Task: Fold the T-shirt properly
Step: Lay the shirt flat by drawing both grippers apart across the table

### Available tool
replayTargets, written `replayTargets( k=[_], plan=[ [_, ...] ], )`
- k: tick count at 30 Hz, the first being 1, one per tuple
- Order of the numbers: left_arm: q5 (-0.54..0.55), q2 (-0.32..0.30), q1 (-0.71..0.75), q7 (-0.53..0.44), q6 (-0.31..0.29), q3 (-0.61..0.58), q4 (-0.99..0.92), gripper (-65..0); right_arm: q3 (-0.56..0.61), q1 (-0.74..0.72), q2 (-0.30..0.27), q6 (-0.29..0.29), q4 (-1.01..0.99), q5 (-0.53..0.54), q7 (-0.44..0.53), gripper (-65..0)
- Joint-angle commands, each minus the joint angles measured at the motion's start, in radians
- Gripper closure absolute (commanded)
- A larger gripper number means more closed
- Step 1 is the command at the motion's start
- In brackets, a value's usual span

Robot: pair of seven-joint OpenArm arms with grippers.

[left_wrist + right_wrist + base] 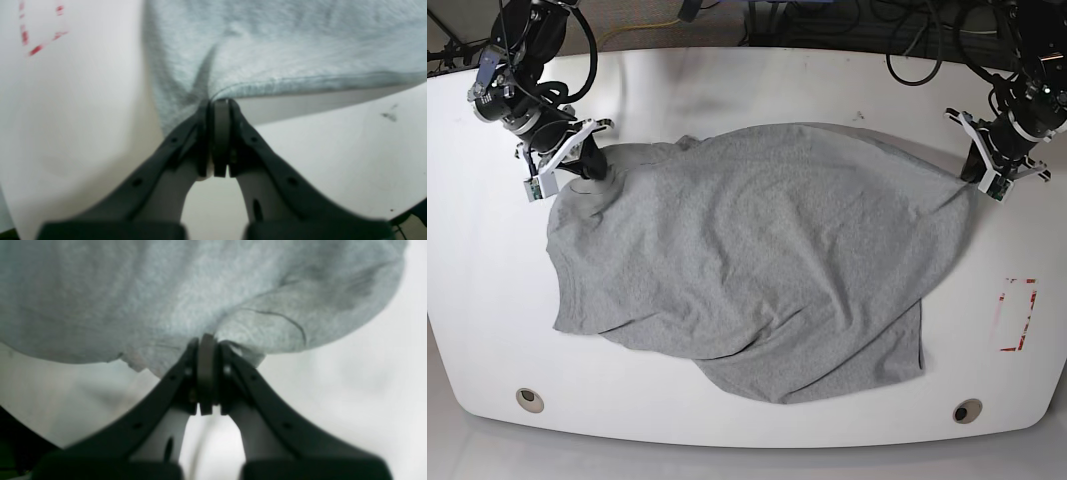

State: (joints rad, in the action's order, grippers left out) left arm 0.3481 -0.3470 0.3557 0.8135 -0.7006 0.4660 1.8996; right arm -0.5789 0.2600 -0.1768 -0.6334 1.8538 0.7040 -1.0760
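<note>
Slippage was your risk: left end effector (220, 103) and right end effector (206, 340) each pinched only a thin edge of the T-shirt (747, 260), which sagged crumpled on the desk (727, 90).

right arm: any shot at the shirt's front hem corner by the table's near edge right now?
Probably not. The right tool is shut on the T-shirt at the far side; the near corner lies clear on the table, but diagonally opposite.

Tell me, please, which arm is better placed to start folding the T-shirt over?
Probably the left gripper: it pinches the T-shirt at a straight hem edge, while the right gripper holds bunched fabric.
</note>
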Motion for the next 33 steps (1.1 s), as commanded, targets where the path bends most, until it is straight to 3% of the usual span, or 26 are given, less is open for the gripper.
replayTargets(
  k=[1, 3, 6, 12, 16, 19, 23, 33],
  plan=[
    [0.007, -0.017, 0.012, -0.021, 0.002, 0.010, -0.001, 0.0, -0.052, 0.000, -0.007, -0.003, -0.021, 0.009, 0.016, 0.0],
    [0.007, -0.019, 0.012, -0.021, 0.002, 0.010, -0.016, 0.0, -0.080, -0.005, 0.009, -0.003, -0.058, 0.007, 0.016, -0.2],
    [0.007, -0.042, 0.015, -0.021, 0.002, 0.006, -0.041, 0.0, -0.123, -0.006, 0.013, -0.003, -0.099, 0.009, 0.016, -6.8],
    [0.007, -0.050, 0.016, -0.021, 0.002, 0.010, -0.097, 0.0, -0.206, -0.001, 0.020, -0.016, -0.148, 0.018, 0.016, -28.5],
    [0.007, -0.050, 0.016, -0.023, 0.002, 0.012, -0.101, 0.0, -0.304, -0.024, 0.063, -0.058, -0.148, 0.018, 0.013, -40.9],
    [0.007, -0.050, 0.016, -0.023, 0.002, 0.010, -0.099, 0.0, -0.355, -0.063, 0.069, -0.065, -0.159, 0.016, -0.045, -47.2],
    [0.007, -0.050, 0.016, -0.023, 0.002, 0.006, -0.097, 0.0, -0.431, -0.129, 0.067, -0.065, -0.242, 0.016, -0.106, -48.2],
    [-0.048, -0.047, 0.012, -0.023, 0.002, 0.010, -0.093, 0.0, -0.433, -0.225, 0.064, -0.065, -0.414, 0.010, -0.115, -48.0]
  ],
)
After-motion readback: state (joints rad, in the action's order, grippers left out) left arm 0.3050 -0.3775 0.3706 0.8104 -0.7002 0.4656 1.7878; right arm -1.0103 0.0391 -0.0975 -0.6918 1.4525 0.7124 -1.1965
